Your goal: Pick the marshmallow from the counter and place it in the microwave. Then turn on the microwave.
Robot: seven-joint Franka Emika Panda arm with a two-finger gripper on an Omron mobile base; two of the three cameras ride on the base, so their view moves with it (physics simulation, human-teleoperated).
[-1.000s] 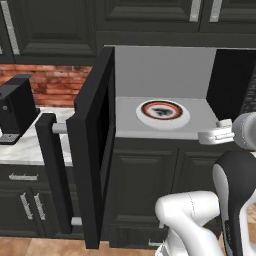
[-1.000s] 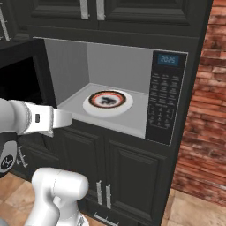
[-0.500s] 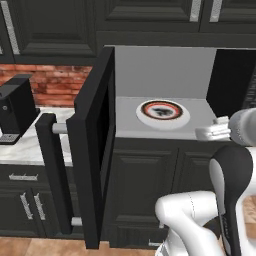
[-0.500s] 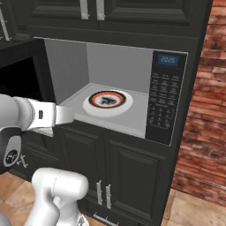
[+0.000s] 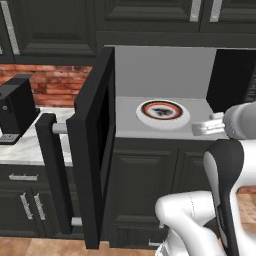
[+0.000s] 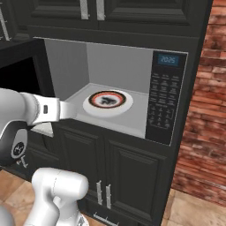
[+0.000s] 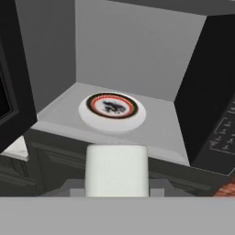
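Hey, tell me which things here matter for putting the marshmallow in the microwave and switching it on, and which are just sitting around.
Part of the job:
marshmallow, held in the end effector
microwave, door swung open
plate
keypad

Just sitting around:
coffee machine on the counter
lower cabinets
brick wall

wall: red brick (image 6: 201, 132) to the right of the cabinets, and a brick backsplash (image 5: 52, 85) on the left
floor: brown tiles (image 6: 190, 214)
upper cabinets: dark panelled doors (image 5: 145, 15) with silver handles (image 6: 84, 9)
lower cabinets: dark doors (image 6: 132, 176) with paired silver handles (image 6: 103, 194); a drawer (image 5: 22, 177) on the left
coffee machine: small, black (image 5: 15, 112), against the backsplash
light: even, with soft shadows
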